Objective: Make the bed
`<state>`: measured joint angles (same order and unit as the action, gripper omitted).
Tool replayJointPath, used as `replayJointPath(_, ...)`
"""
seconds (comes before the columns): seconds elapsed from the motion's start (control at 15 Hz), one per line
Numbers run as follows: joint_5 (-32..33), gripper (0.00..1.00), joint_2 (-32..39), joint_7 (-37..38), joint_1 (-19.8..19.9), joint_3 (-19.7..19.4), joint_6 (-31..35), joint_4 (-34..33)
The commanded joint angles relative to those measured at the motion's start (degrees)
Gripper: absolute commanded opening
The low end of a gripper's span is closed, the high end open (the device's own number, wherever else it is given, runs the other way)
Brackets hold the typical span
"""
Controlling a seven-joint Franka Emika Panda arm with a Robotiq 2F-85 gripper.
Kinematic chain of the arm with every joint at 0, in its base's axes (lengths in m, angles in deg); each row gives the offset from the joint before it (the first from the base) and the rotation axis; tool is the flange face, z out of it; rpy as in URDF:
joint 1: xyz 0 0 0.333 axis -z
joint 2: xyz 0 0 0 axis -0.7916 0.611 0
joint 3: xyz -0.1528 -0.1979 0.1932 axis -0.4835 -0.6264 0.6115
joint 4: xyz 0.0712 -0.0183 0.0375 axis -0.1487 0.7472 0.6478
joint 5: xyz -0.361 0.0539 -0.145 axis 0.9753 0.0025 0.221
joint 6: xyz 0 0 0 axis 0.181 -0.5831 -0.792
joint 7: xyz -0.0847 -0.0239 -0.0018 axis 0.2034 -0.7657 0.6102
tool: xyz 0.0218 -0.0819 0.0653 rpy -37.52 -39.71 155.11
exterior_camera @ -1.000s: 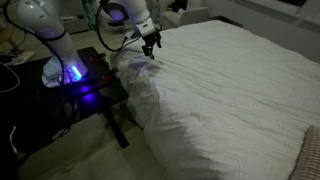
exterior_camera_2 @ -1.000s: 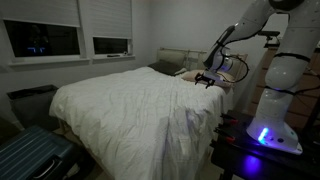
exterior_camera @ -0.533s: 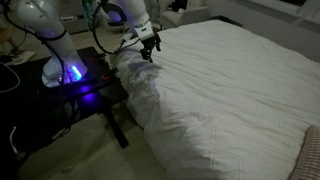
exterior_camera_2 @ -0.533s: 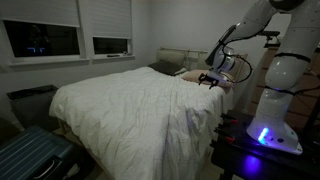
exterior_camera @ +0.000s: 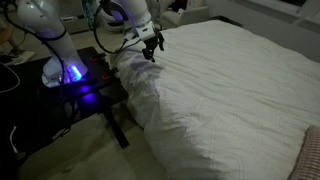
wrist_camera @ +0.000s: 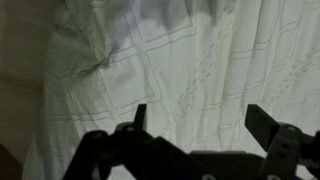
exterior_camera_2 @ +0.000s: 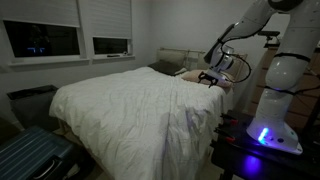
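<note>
1. White quilted duvet covers the bed [exterior_camera: 235,95], which fills most of both exterior views. The top lies fairly flat, but the side next to the arm is bunched into crumpled folds [exterior_camera: 140,88].
2. Soft and light is how the cover looks likely to handle. It should drape and slide rather than hold a shape, and a pull at one spot will probably raise only a local ridge.
3. Pinching a thick fold at that bunched side seems the best hold, since the flat quilted top gives little to grip.
4. Just above this edge hangs the gripper [exterior_camera: 152,50]. The wrist view shows its fingertips [wrist_camera: 140,115] spread wide over creased cloth, with nothing between them.
5. Well away from the gripper, at the head end, lie what look like pillows [exterior_camera_2: 172,68], too dim to make out clearly.
6. Beside the bed stands a small black table [exterior_camera: 100,88] with a blue light [exterior_camera: 72,75] glowing at the robot's base.
7. Dark windows [exterior_camera_2: 60,40] sit on the far wall.
</note>
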<state>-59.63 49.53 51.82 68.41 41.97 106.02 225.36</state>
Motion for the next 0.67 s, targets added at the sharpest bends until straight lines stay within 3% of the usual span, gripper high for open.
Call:
replayJointPath(0.0, -9.46, 1.00, 2.56, -8.25, 0.43, -3.44, -5.29, -5.43)
replayJointPath(0.27, -19.75, 1.00, 10.70, -19.30, 2.67, -6.28, -11.55, -12.29)
replayJointPath(0.6, -32.20, 1.00, 23.17, -31.41, 6.31, -4.86, -16.41, -19.60)
